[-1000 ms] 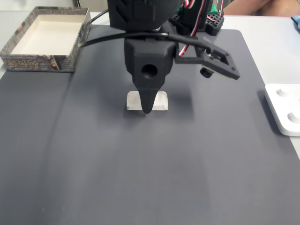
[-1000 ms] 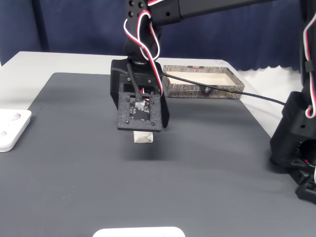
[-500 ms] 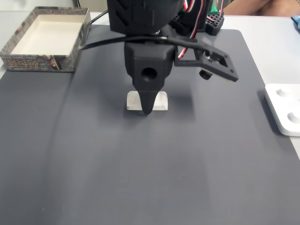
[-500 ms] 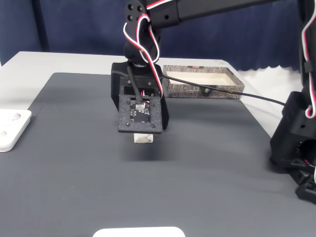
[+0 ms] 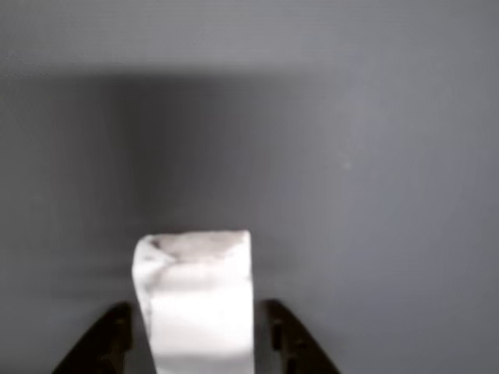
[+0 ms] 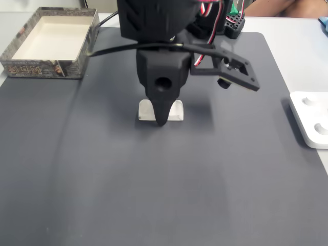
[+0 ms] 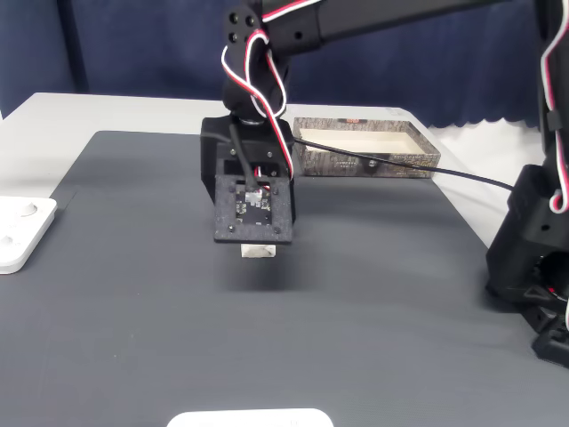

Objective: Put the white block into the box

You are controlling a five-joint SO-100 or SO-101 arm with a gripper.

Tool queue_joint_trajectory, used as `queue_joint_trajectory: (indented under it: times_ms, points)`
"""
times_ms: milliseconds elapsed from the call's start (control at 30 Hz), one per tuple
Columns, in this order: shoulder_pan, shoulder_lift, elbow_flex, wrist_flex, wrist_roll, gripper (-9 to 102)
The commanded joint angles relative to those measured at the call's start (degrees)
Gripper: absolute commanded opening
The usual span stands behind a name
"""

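The white block [image 5: 195,300] lies on the dark grey mat, lengthwise between my two black fingertips [image 5: 109,343]. My gripper [image 5: 199,347] straddles it and is open, with a thin gap on each side. In a fixed view, the gripper [image 6: 161,118] points straight down over the block [image 6: 177,110], whose ends show on either side of the near finger. From the side, the block [image 7: 260,253] peeks out below the wrist's black plate. The box [image 6: 46,68], cream inside with patterned walls, stands at the mat's far left corner; in the other fixed view the box [image 7: 364,161] is behind the arm.
A flat white device [image 6: 310,120] lies off the mat's right edge; the side view shows this device [image 7: 18,233] on the left, with another white object [image 7: 249,416] at the bottom. A black cable [image 7: 427,166] crosses to the arm base [image 7: 533,258].
My gripper has sunk a little lower around the white block. The block has not moved.
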Motion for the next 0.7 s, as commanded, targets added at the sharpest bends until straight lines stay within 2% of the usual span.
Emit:
queue_joint_trajectory:
  times_ms: [0, 667]
  points:
    - [0.6, 0.9, -3.8, 0.1, 1.1, 24]
    - [0.7, 0.7, -3.6, -0.2, 0.4, 10]
